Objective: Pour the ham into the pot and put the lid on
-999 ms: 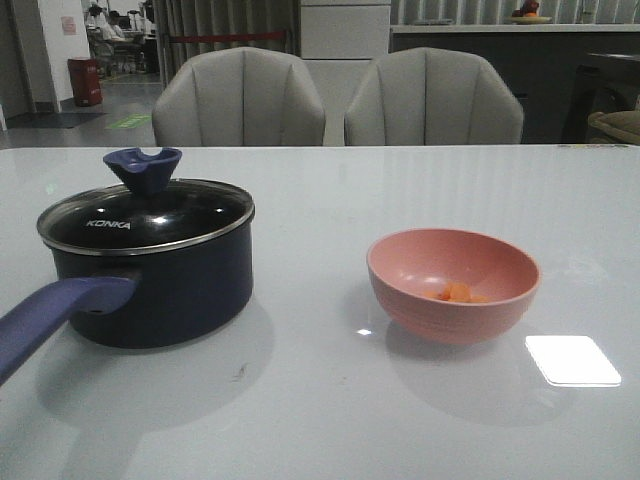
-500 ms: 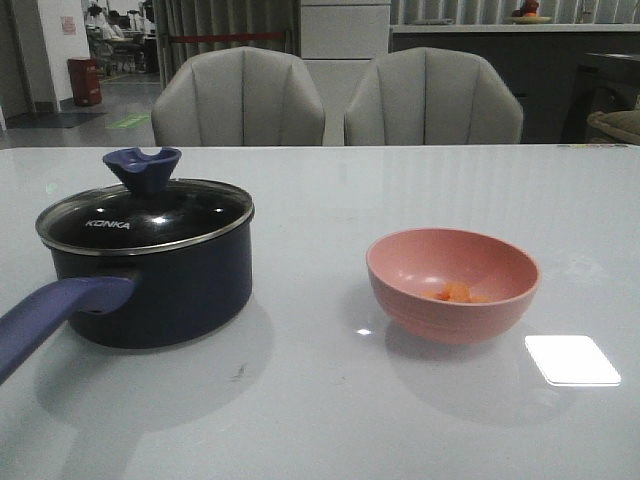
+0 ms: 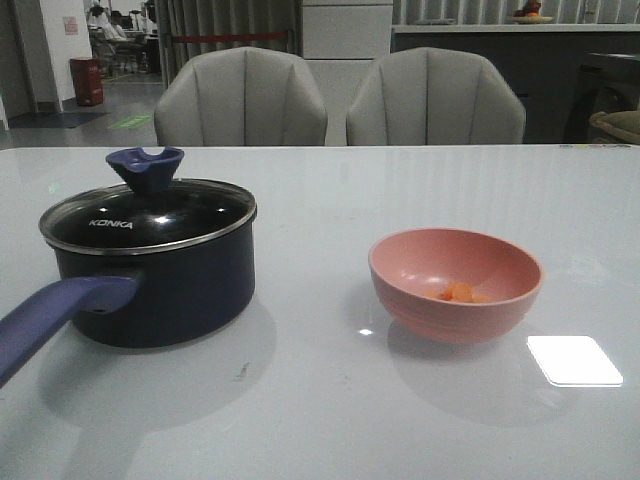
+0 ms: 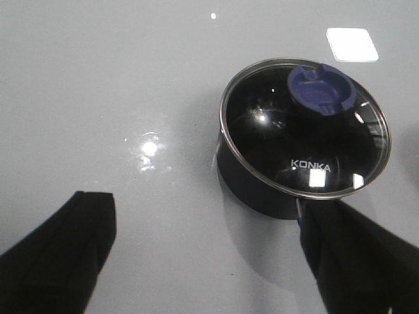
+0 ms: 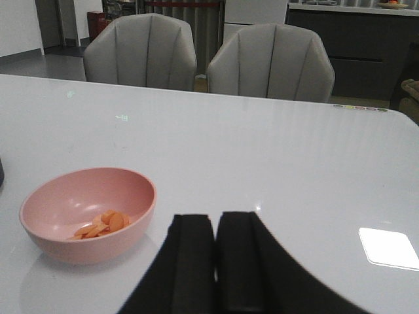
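A: Where are the task's things found?

B: The pot (image 3: pixel 155 280) is set on the white table (image 3: pixel 330 400) to the left, with the lid (image 3: pixel 148 218) seated on it and its blue knob (image 3: pixel 144 167) on top. The ham (image 3: pixel 458 292) is seen inside the pink bowl (image 3: pixel 455 284), well apart to the right.

A: And the grippers?

B: The left gripper (image 4: pixel 203 255) is held with its fingers spread wide above the table near the pot; the right gripper (image 5: pixel 215 261) is seen with fingers pressed together, nothing gripped, beside the bowl. Two grey chairs (image 3: pixel 240 98) are placed behind the table
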Robot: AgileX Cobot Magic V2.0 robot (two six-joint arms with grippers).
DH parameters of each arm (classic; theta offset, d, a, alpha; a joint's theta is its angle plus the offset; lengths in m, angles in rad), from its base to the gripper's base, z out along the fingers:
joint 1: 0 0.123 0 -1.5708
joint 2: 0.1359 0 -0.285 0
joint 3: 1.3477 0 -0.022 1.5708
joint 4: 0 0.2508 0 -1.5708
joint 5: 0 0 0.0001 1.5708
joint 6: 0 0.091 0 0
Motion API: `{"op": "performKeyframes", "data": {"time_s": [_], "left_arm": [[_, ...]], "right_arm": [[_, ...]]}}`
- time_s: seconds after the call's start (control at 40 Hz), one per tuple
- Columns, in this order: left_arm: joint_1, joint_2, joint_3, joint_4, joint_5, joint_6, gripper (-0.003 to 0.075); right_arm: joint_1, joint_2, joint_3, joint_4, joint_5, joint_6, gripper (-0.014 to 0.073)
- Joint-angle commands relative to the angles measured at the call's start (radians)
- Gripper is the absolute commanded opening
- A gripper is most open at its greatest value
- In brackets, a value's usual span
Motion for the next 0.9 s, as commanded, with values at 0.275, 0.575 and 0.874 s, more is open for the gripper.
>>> {"op": "performKeyframes", "data": {"time_s": [0.275, 0.575, 0.874], "left_arm": [[-0.131, 0.435, -0.445, -0.015, 0.099, 0.002, 0.0617], [-0.187, 0.74, -0.743, -0.012, 0.265, -0.076, 0.0617], [-0.192, 0.907, -0.911, -0.003, 0.402, -0.127, 0.0617]], "right_arm": [[-0.007, -0.014, -0.005, -0.01, -0.084, -0.002, 0.0148], [-0.007, -0.014, -0.005, -0.01, -0.084, -0.002, 0.0148], [-0.007, -0.014, -0.005, -0.01, -0.084, -0.002, 0.0148]]}}
